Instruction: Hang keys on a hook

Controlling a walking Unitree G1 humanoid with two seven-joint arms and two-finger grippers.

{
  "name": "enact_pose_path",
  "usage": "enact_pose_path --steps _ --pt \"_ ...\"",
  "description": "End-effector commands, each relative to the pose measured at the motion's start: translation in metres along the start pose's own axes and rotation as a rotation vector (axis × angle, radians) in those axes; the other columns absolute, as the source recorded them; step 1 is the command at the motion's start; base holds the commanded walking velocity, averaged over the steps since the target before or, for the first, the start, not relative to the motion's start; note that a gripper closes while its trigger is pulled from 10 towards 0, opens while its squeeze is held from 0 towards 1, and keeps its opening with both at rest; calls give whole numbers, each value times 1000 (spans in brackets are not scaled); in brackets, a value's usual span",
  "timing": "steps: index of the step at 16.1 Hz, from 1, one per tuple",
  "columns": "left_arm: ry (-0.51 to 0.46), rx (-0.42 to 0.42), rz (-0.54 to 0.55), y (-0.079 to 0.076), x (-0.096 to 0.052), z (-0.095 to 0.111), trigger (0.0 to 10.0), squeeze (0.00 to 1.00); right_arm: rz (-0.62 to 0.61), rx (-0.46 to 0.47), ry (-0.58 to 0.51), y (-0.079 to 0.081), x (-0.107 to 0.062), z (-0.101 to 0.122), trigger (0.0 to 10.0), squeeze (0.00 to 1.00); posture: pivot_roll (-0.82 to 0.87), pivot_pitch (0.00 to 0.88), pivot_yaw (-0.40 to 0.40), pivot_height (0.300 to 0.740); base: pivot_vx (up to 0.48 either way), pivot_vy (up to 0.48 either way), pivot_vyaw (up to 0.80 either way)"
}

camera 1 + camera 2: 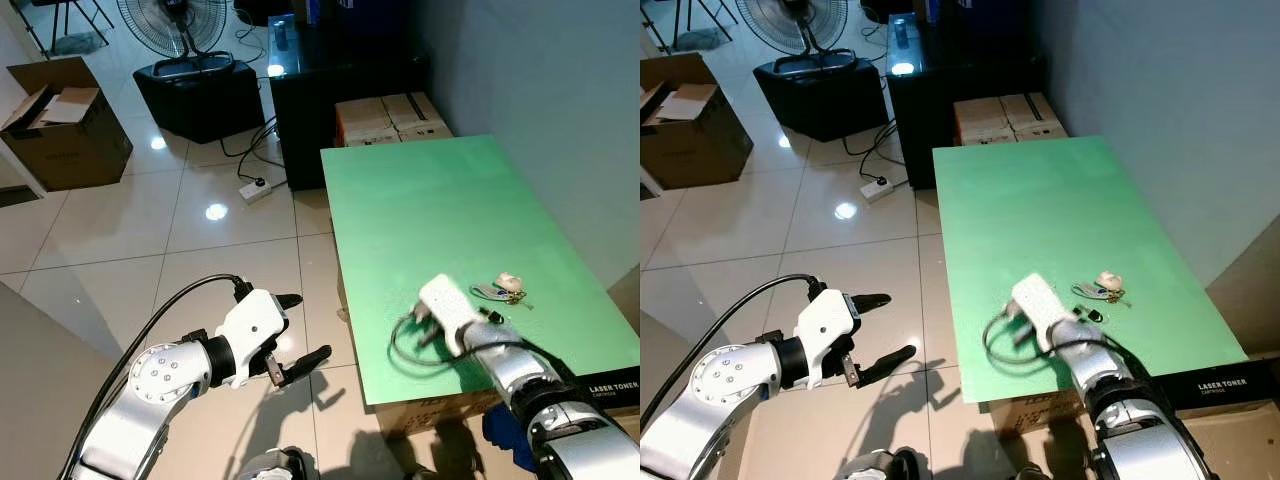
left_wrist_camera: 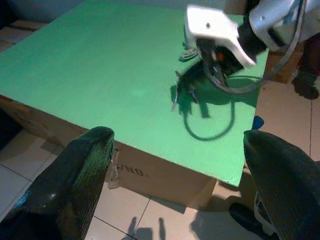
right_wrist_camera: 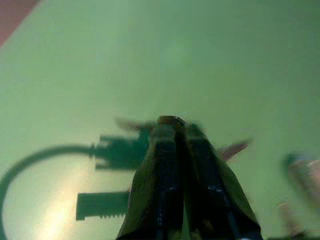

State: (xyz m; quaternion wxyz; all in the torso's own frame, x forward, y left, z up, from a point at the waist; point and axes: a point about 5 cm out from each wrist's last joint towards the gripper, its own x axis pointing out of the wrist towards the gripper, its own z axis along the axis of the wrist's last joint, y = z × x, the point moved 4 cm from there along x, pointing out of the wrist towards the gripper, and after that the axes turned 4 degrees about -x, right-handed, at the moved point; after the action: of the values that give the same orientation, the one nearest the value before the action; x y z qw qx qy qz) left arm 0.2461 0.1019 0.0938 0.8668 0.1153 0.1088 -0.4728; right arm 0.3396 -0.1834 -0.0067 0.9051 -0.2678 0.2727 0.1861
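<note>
The keys lie flat on the green surface, near its front right part, with a small pale tag at the top of the bunch. Just beside the keys, toward the surface's front edge, the right pincer hangs low over the green top with its two black fingers pressed together and a small thin metal object between them. Its shadow and the shadow of its cable loop fall on the surface beneath it. Left of the surface, out over the tiled floor, the left pincer is held with its fingers spread wide apart, gripping nothing. Beyond the far end of the surface stand cardboard boxes and a dark cabinet, and farther left a floor fan and an open box.
</note>
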Motion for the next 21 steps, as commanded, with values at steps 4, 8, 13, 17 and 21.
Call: enact_pose_path --steps 4,8,13,17,21 --pt "-7 18 8 1 1 3 10000 0 -274 120 -188 -27 -8 30 0 0 54 54 109 740 0 0 0" --pt "-16 24 17 3 5 4 10000 0 -451 355 -362 -40 -26 42 0 0 42 40 106 740 0 0 0" --pt "-31 59 40 9 8 7 10000 0 -287 252 -244 -13 -13 33 5176 0 29 35 102 740 0 0 0" --pt "-71 91 106 18 12 16 10000 0 -196 326 -133 -4 -1 22 10000 1000 45 62 96 740 0 0 0" --pt "-65 86 92 13 6 15 10000 0 -254 447 -91 -6 3 17 10000 1000 72 95 108 740 0 0 0"
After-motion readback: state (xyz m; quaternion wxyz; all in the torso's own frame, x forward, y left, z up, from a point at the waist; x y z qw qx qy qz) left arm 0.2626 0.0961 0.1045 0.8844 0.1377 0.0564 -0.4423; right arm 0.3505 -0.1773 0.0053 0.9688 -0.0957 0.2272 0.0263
